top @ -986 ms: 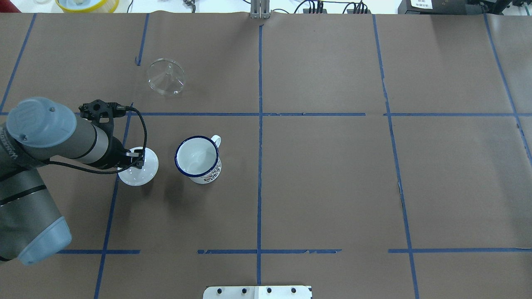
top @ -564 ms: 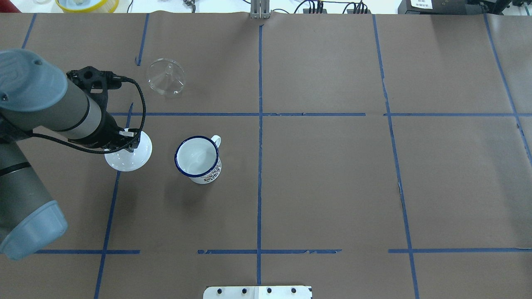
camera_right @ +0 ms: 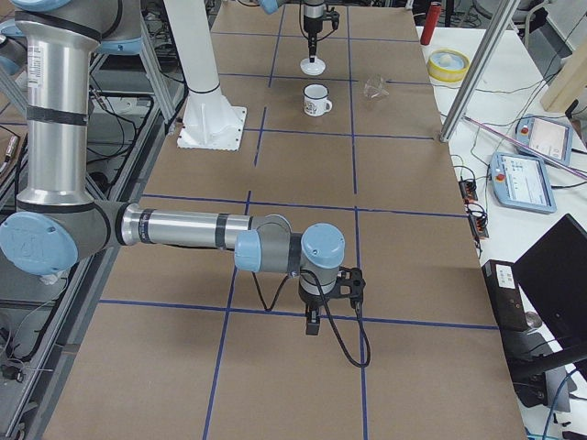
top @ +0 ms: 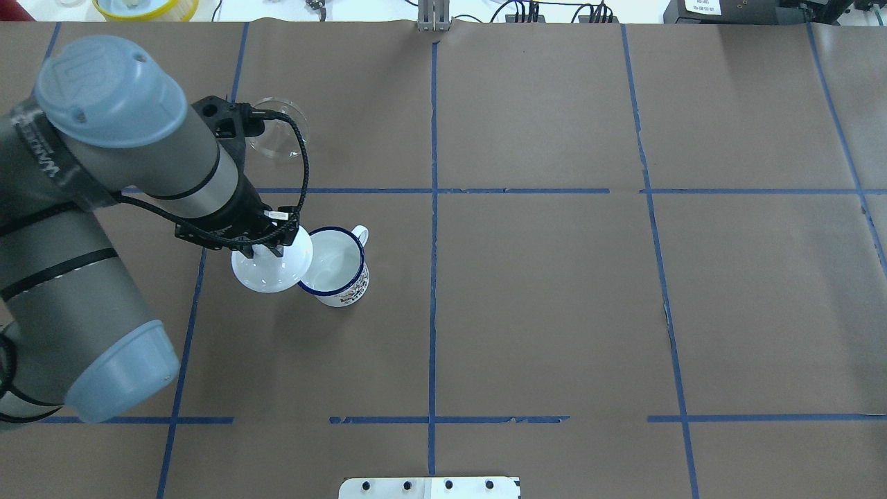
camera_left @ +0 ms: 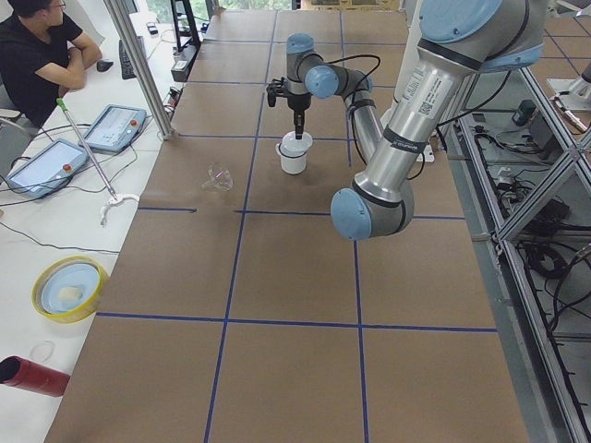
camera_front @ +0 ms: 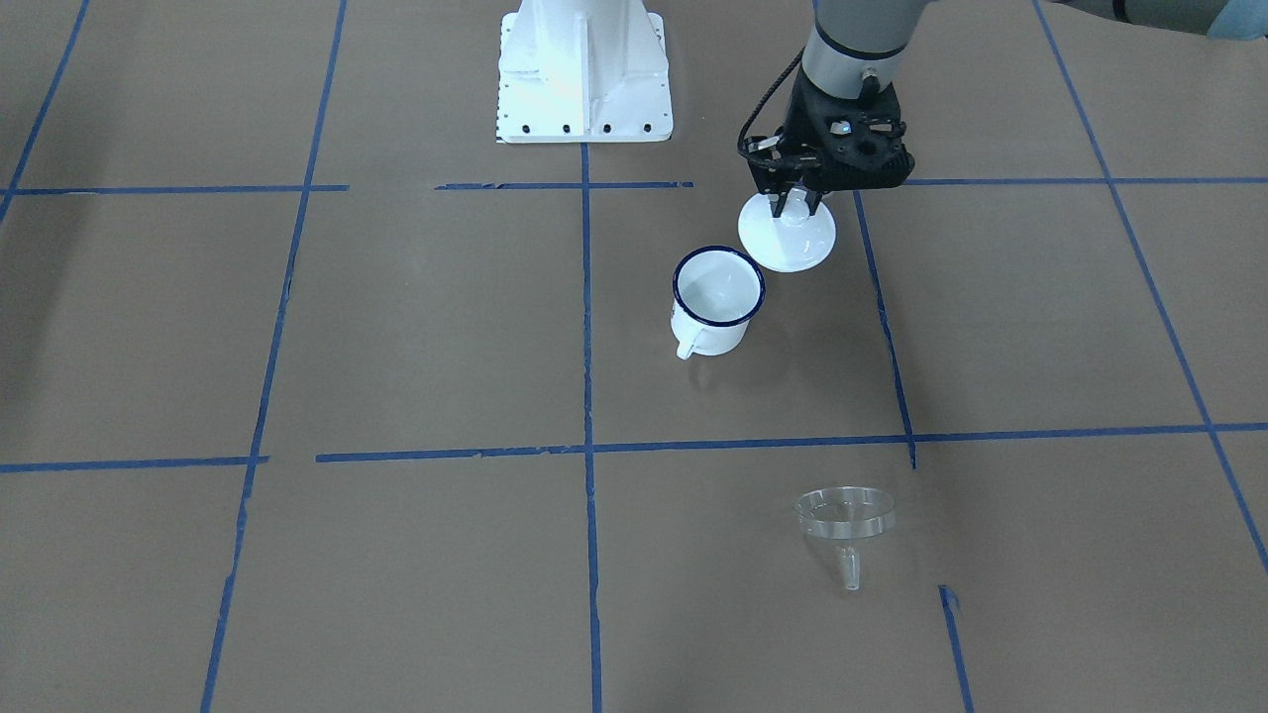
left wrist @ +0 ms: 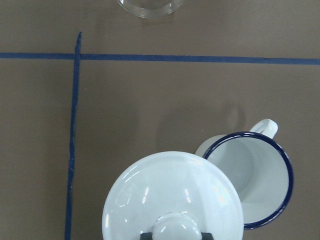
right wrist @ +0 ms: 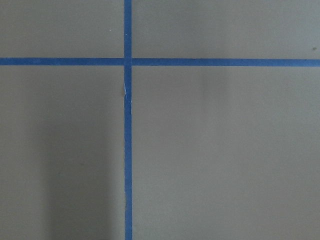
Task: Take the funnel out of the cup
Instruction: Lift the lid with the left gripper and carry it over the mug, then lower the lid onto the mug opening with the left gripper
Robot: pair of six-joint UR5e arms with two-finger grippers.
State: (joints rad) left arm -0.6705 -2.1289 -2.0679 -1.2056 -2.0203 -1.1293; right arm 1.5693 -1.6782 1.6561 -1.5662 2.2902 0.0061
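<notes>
Left pincer (top: 267,251), clamped on the lid (top: 267,276), hangs just left of the cup (top: 336,267); the funnel (camera_front: 844,515) lies farther off on the surface (top: 554,312).

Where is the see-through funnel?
In the front-facing view, the funnel sits right of centre, nearer the camera than the cup, across a blue tape line.

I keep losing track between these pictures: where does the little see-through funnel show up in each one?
Front-facing: funnel lower right of centre.
Overhead: funnel upper left, partly behind the left arm.
Left side: funnel left of centre.
Right side: funnel upper right.
Left wrist: funnel cut off at the top edge.
Right wrist: not in it.
Landmark: blue-rimmed white cup, absent only from the right wrist view.
</notes>
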